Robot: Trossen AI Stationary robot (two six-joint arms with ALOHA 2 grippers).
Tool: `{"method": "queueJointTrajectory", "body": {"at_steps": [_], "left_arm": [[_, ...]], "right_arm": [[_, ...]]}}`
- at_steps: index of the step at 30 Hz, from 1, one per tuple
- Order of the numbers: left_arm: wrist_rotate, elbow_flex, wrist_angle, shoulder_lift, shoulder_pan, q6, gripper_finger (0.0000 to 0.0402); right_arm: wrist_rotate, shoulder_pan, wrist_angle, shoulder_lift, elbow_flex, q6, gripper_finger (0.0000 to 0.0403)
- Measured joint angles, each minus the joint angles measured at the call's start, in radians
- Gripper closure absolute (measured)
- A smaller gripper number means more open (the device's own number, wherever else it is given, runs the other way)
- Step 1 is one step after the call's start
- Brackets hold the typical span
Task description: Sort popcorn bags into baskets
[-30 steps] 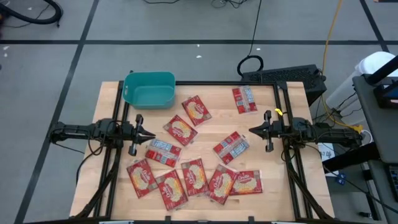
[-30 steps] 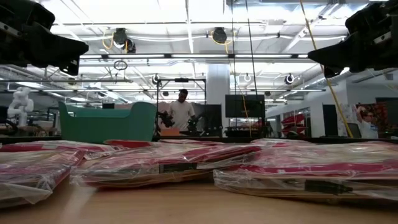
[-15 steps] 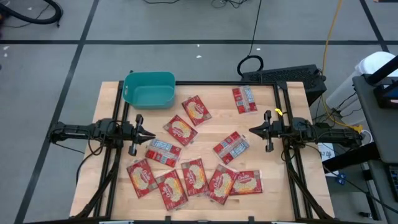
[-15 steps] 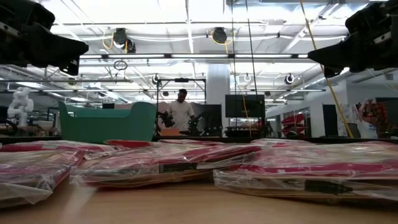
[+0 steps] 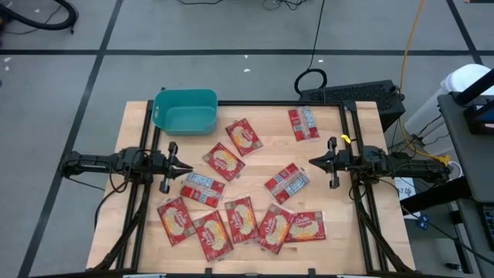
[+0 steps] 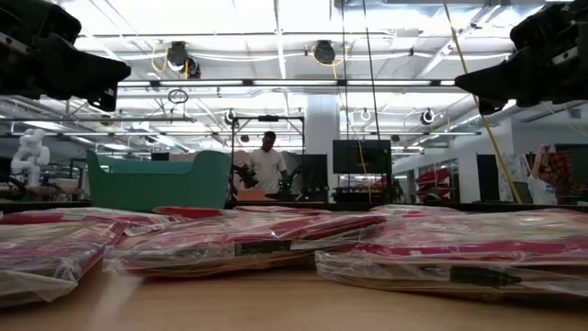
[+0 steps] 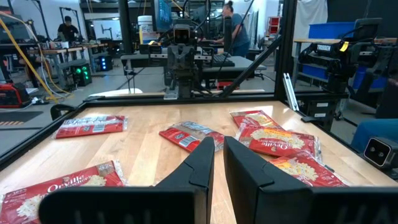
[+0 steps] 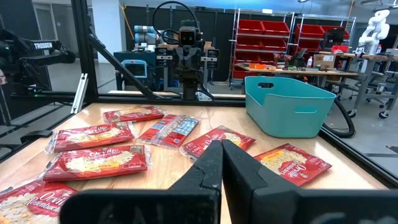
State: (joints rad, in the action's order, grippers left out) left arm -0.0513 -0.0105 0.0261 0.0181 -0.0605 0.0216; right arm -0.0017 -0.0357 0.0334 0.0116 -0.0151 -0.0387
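Only my wrist views make the red popcorn bags (image 8: 96, 163) readable: "Orville". My left gripper (image 7: 217, 163) and right gripper (image 8: 221, 163) are pressed together, empty.

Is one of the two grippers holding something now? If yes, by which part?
Nothing is held. The left gripper and right gripper hover empty, fingers almost together, above the flat red popcorn packets.

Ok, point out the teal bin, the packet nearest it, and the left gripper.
teal bin (image 5: 185, 120), high view, bare floor inside.
packet nearest the bin (image 5: 244, 137), high view, middle of its red face.
left gripper (image 5: 187, 170), high view, fingertips.
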Motion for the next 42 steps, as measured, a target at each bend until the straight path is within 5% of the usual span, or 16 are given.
{"method": "queueJointTrajectory", "body": {"at_steps": [42], "left_arm": [[0.008,0.000,0.008,0.000,0.000,0.054,0.0360]], "right_arm": [[0.001,0.000,0.016,0.000,0.000,0.000,0.0403]]}}
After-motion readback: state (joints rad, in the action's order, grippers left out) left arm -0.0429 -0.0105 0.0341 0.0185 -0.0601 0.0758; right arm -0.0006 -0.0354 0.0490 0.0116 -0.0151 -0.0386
